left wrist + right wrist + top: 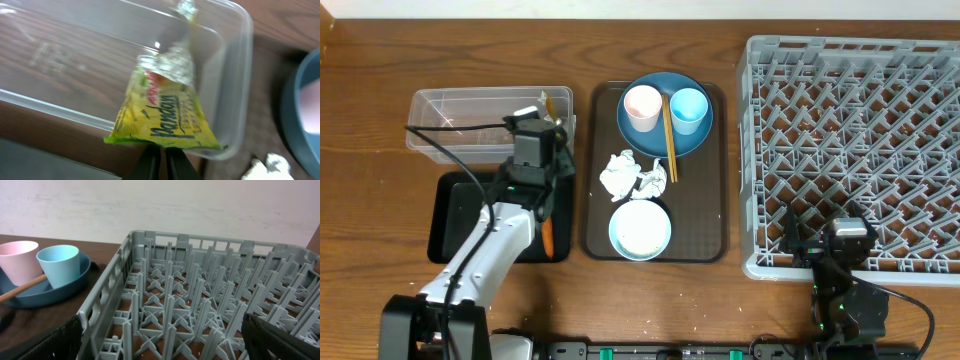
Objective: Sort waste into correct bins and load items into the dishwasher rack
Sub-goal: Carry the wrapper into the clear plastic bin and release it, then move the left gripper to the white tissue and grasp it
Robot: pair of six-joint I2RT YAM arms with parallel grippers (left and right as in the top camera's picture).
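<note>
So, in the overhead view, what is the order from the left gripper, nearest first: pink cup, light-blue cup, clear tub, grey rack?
1. clear tub, right under the left gripper, which holds a yellow packet.
2. pink cup, to the gripper's right.
3. light-blue cup, just beyond the pink one.
4. grey rack, far right.

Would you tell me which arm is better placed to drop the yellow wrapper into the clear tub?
Left. The left gripper is shut on the wrapper, right at the tub. The right gripper is open and empty, across the table at the rack.
</note>
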